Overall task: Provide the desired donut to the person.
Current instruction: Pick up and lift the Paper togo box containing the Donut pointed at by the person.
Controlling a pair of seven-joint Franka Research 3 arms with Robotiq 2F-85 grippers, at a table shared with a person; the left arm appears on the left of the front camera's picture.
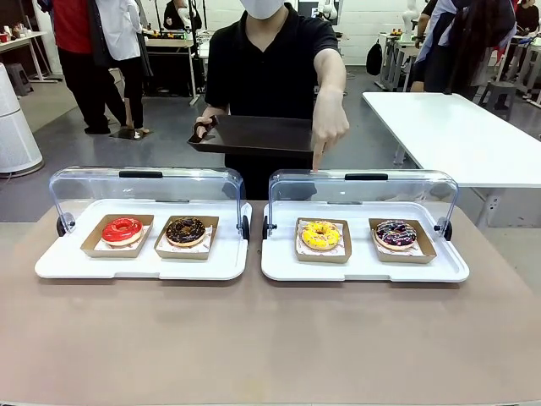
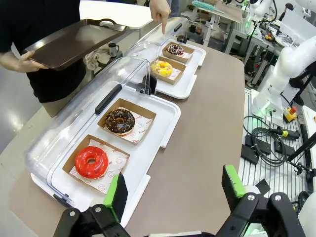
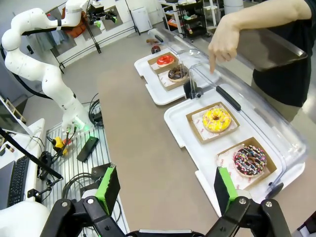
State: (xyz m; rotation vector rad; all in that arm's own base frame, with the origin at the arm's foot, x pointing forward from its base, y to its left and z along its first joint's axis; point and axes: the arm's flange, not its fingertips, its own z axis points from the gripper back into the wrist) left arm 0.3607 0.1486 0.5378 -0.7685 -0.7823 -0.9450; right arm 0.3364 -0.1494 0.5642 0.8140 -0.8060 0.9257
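- Front view: the person's hand (image 1: 330,127) points down at the yellow donut (image 1: 320,234), in its cardboard tray (image 1: 322,257), clear lid (image 1: 363,179) open
- Probably soft, light, icing smears; better pinch the cardboard tray's rim
- Agape and empty: left gripper (image 2: 174,186), right gripper (image 3: 165,185)
- Smooth brown table (image 1: 270,338); busy workshop behind

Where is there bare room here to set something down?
The broad table strip nearest the robot, before the left white tray and right white tray, is bare. Between them, only a narrow gap. Each tray is crowded with two donut boxes. The dark tray held by the person is bare.
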